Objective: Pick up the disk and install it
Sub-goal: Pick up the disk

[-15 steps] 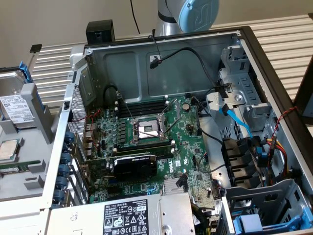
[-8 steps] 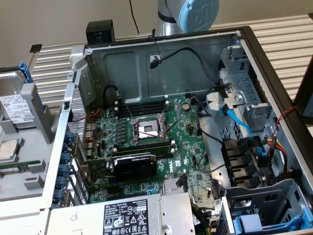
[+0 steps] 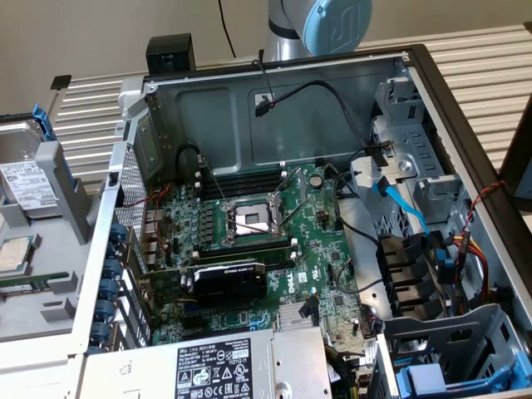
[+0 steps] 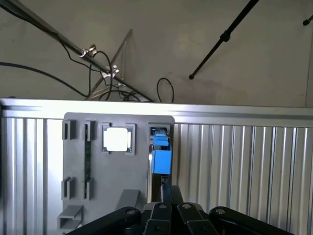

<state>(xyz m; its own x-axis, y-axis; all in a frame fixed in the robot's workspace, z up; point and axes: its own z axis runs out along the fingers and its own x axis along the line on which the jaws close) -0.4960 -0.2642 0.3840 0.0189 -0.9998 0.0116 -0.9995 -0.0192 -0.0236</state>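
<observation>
Disk [image 3: 29, 187], your rectangular silver metal hard drive in bright blue plastic carrier, sits slotted in the grey holder [image 4: 115, 169]; probably stiff, heavyish, shock-sensitive, so take the frame edges; gripper [image 4: 166, 193] clenched, empty.

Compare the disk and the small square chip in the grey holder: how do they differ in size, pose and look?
The disk is much larger than the chip. The disk stands on edge in a slot of the grey holder; the chip lies flat in a square recess. The disk carries a white printed label and a blue frame; the chip shows a plain silver top. Both are silver and sit in the same holder.
</observation>
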